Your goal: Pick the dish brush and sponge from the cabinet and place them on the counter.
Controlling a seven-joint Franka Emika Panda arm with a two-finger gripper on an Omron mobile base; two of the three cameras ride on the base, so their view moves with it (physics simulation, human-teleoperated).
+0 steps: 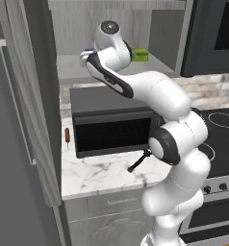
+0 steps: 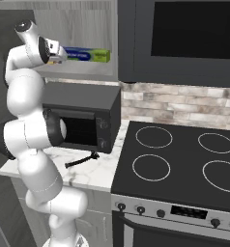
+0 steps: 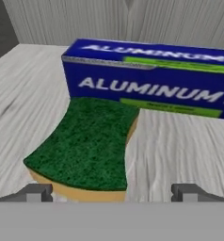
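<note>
Two task items: one up in the cabinet, one down on the counter
gripper (image 3: 112, 192): jaws spread wide, nothing held, tips either side of the sponge's near edge
green-topped yellow sponge (image 3: 88, 143): on the pale wood-grain cabinet shelf (image 3: 24, 84), touching the blue aluminium foil box (image 3: 151, 77) behind it
thin black dish brush (image 1: 139, 161): lying on the white marble counter (image 1: 95, 175), in front of the black toaster oven (image 1: 111, 120)

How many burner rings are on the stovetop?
4 on the stovetop: back left, back right, front left, front right. None seem hidden.
</note>
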